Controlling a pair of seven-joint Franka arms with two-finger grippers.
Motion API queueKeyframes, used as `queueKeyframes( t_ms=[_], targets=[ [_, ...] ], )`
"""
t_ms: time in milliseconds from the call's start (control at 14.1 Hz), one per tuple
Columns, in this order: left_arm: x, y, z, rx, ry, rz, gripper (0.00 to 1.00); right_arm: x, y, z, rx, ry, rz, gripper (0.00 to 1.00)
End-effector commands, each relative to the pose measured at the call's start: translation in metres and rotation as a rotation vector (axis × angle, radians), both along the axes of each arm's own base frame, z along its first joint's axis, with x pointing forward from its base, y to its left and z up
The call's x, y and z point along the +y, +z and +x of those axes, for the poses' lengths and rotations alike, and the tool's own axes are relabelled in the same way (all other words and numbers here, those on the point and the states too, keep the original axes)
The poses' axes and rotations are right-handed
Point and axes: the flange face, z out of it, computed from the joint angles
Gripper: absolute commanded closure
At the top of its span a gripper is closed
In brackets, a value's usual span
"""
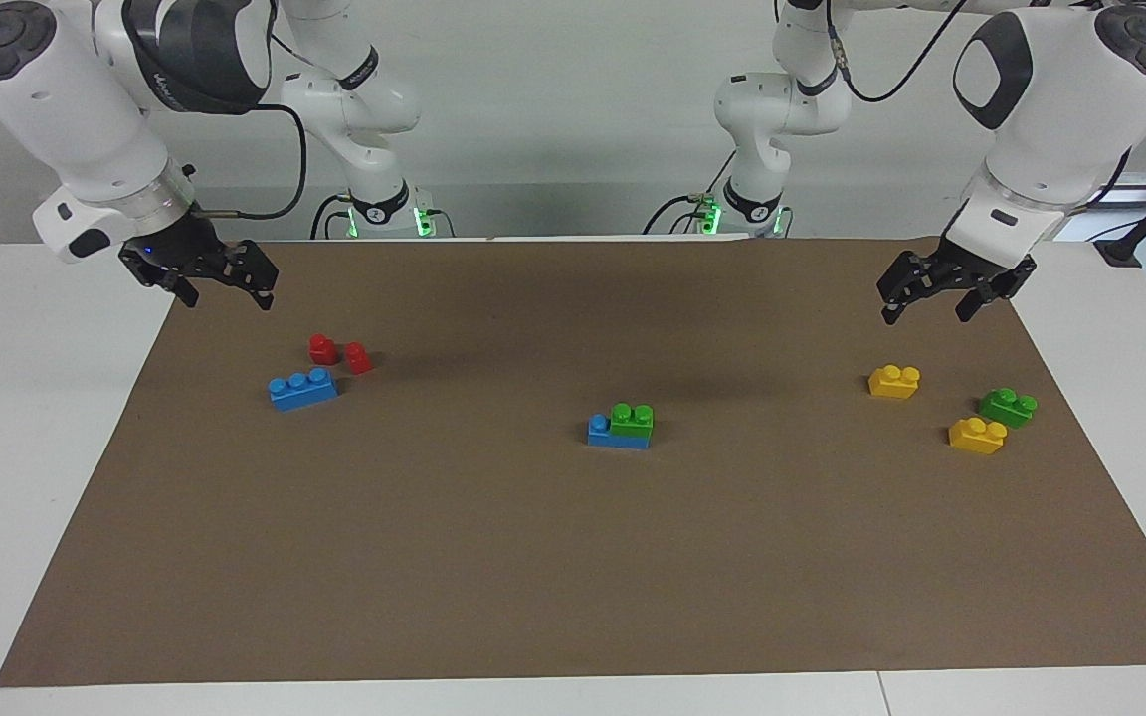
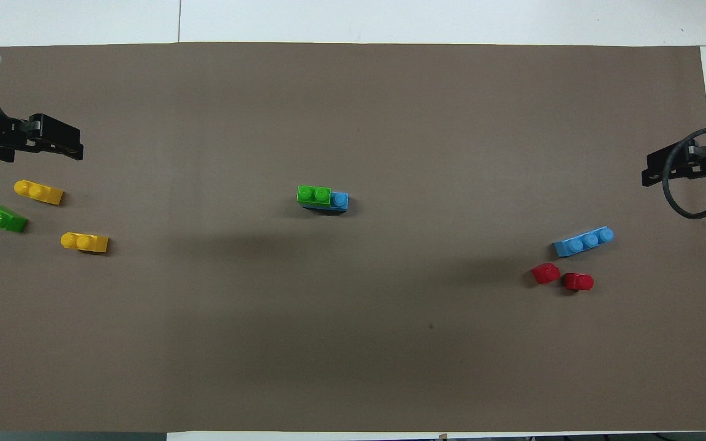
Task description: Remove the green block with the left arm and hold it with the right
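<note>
The green block (image 1: 632,418) sits on a blue brick (image 1: 617,434) mid-bench, with open mat all round it. Both arms wait: left tool (image 1: 934,295) open over the yellow bricks' (image 1: 894,381) end, right tool (image 1: 225,286) open over the red bricks' end.

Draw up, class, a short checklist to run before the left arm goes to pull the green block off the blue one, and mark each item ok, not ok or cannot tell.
1. Green block is seated on the blue block at mid-table: ok.
2. One blue stud is left bare for the holding grasp: ok.
3. Left gripper is empty, up over the mat's edge at its own end: ok.
4. Right gripper is empty, up at its end: ok.
5. Blue block is already held down by the right gripper: not ok.
6. Loose green block between the yellow blocks is apart from the target: ok.
</note>
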Motion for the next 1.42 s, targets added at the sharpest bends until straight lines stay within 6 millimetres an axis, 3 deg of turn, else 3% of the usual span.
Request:
queueKeyframes(
  t_ms=[0, 710, 923, 1136, 1349],
  targets=[
    [0.002, 0.007, -0.003, -0.013, -0.011, -0.014, 0.0, -0.005, 0.002, -0.003, -0.007, 0.011, -0.013, 0.0],
    [0.002, 0.007, -0.002, -0.018, -0.011, -0.014, 0.0, -0.003, -0.002, 0.002, -0.077, 0.096, -0.004, 0.0],
    [0.002, 0.008, -0.002, -0.02, -0.011, -0.014, 0.0, 0.006, -0.013, 0.004, -0.085, -0.037, -0.009, 0.0],
    [-0.002, 0.007, -0.003, -0.019, 0.031, -0.017, 0.0, 0.038, -0.027, 0.01, -0.084, -0.277, -0.017, 0.0],
    [-0.02, 0.008, -0.003, -0.042, 0.259, -0.037, 0.0, 0.096, -0.048, 0.02, -0.073, -0.576, 0.02, 0.0]
  ],
)
